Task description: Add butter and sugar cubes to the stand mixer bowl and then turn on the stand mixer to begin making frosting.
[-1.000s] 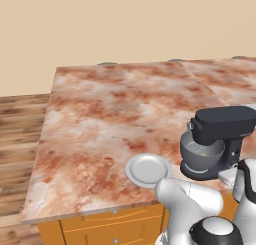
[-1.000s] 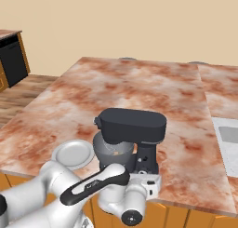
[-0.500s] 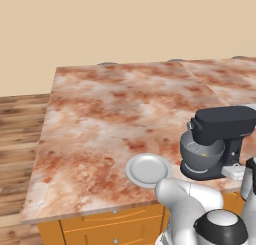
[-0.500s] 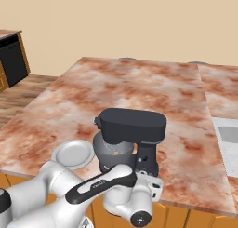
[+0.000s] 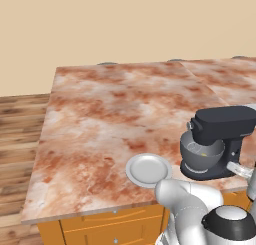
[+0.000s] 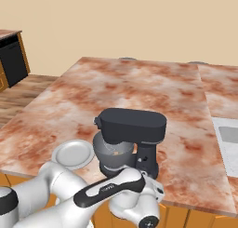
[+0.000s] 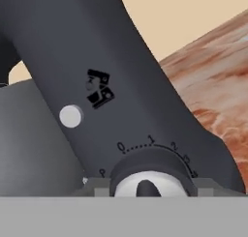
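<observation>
Swinging the dark elbow cap a touch toward 2 o'clock in the left base view since a second ago, while leaving everything on the counter (image 5: pixel 100 119) where it was. Passing over the flat plate (image 5: pixel 148 170) at 9 o'clock of the machine, bare and just beside the front edge. Seeing the stand mixer bowl (image 5: pixel 201 156) seated under the head, grey and deep, carrying a yellowish speck inside, too small to name as butter or sugar. Reading the stand mixer (image 5: pixel 225 126) as black, boxy-headed, near the counter's front edge. Pressing the gripper (image 7: pixel 150 190) close against the column, with the round speed knob (image 7: pixel 151 175) lying between the tips at 6 o'clock of the hand view. Not being able to tell whether the jaws are clamping the knob or merely straddling it. Judging the step as switching on: keeping centred on the knob, closing firmly, then rotating from the 0 mark toward 1, slowly, avoiding slipping off the smooth cap.
</observation>
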Controlling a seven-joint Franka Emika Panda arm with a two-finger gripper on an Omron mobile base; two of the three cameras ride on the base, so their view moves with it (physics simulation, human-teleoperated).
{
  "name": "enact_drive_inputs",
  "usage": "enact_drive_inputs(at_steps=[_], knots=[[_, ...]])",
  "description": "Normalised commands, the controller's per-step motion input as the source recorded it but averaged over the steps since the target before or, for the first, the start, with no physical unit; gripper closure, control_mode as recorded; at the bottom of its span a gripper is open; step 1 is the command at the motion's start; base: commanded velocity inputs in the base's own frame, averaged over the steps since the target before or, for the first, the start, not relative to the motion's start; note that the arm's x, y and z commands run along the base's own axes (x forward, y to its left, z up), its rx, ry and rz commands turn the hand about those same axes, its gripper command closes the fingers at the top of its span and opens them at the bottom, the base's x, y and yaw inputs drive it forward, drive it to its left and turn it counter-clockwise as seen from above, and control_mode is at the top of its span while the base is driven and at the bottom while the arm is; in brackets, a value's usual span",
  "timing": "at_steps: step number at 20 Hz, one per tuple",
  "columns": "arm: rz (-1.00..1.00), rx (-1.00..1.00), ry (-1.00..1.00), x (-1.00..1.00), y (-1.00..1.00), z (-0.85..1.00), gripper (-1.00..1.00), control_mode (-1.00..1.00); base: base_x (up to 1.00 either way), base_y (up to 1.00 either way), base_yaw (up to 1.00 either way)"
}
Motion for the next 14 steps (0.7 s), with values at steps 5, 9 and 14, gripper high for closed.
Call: enact_drive_inputs(at_steps=[5,9,14], knots=[[-0.08,0.30,0.04,-0.10,0.00,0.00,1.00,-1.00,0.00,0.00,0.00],[-0.09,0.29,0.07,-0.07,0.02,0.00,1.00,-1.00,0.00,0.00,0.00],[-0.09,0.30,0.07,-0.12,0.03,0.00,1.00,-1.00,0.00,0.00,0.00]])
